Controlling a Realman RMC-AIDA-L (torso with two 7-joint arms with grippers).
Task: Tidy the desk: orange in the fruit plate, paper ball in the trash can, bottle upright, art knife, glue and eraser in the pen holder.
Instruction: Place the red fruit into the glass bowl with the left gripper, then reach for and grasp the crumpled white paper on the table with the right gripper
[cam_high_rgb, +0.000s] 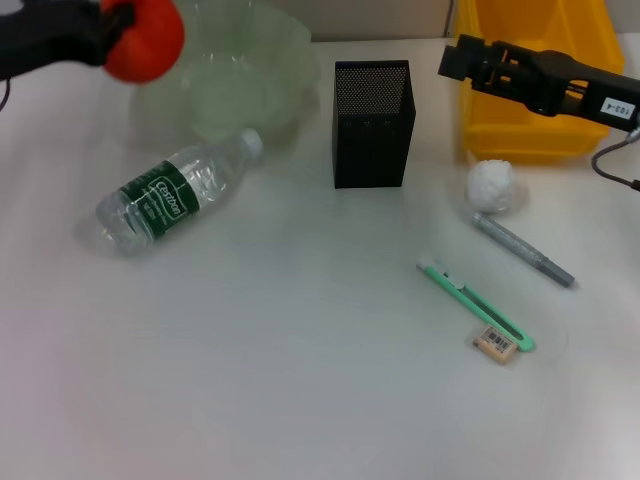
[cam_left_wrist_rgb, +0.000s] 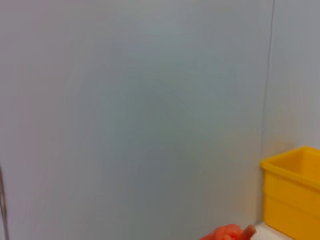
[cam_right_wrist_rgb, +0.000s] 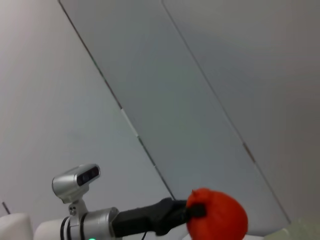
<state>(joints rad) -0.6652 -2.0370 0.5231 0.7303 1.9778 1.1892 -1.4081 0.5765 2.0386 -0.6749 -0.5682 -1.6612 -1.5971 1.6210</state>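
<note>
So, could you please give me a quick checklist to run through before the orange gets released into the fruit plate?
1. Left gripper shut on the orange: ok.
2. Orange above the fruit plate: not ok, it hangs at the plate's left edge.
3. Fruit plate free of other items: ok.
4. Bottle upright: not ok, lying on its side.
5. Right gripper out of the way, over the yellow bin: ok.

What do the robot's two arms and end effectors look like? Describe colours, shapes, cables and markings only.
Both end effectors are black. The right end effector is blocky, made of angular black parts, with a white label printed in dark characters near the wrist and a black cable looping behind it. The left end effector has slim black fingers on a black wrist that joins a silver-grey arm segment, with a silver camera unit mounted above.
</note>
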